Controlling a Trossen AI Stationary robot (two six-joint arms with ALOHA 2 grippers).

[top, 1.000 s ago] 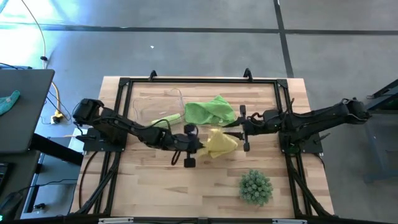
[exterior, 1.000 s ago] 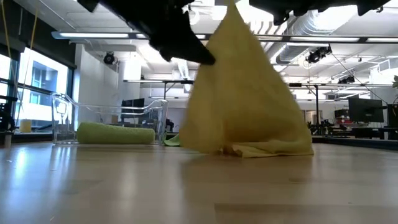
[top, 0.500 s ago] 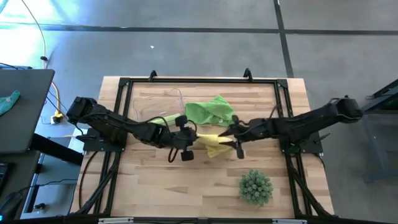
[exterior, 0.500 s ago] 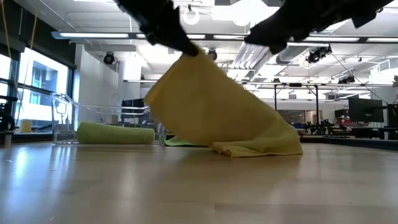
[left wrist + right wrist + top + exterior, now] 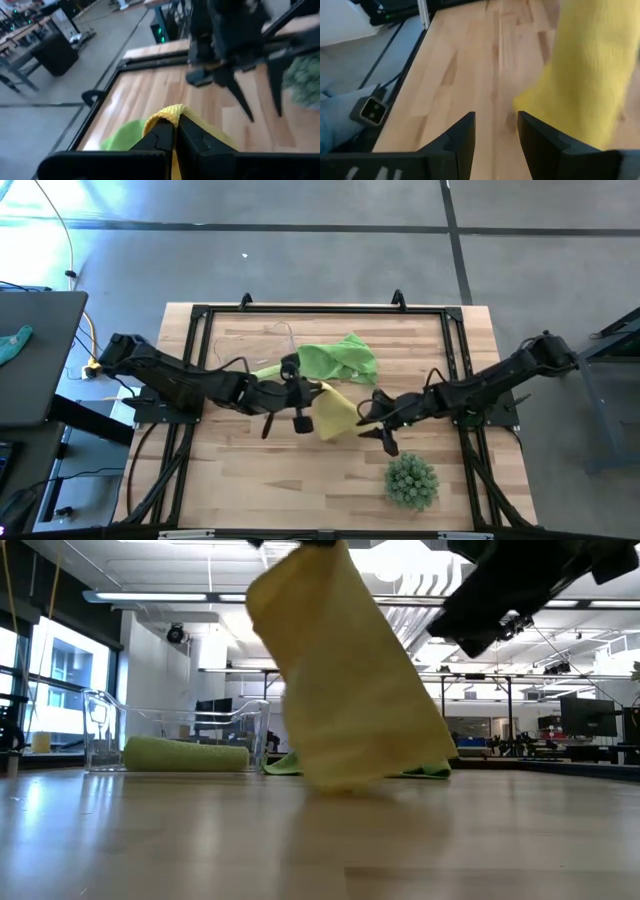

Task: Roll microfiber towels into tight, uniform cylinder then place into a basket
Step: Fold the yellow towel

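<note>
Wood-slat table (image 5: pixel 250 470) inside a black frame, on a grey concrete floor; low view looks across it into a lit lab hall with ceiling ducts.

Left gripper (image 5: pixel 306 397) near table centre; fingers (image 5: pixel 162 137) pinched shut on the top corner of the yellow towel (image 5: pixel 333 413); towel hangs from that pinch, lower edge touching the wood (low view (image 5: pixel 350 680)); left wrist view shows the yellow edge (image 5: pixel 167 112) poking up between the closed fingers.

Right gripper (image 5: pixel 378 427) just beside the yellow towel, on the side toward the spiky plant (image 5: pixel 411 480); fingers (image 5: pixel 462 137) apart, nothing between them, bare wood in the gap; towel fills the right part of the right wrist view (image 5: pixel 590 75), not touched.

Loose green towel (image 5: pixel 338 358) crumpled on the table behind the yellow one; partly hidden by it in the low view.

Basket (image 5: pixel 180 730) at the left-rear part of the table; clear walls; one rolled green towel (image 5: pixel 185 754) lying flat inside; basket barely visible from above.

Teal cloth (image 5: pixel 14 340) on a dark side table, off the work surface.
</note>
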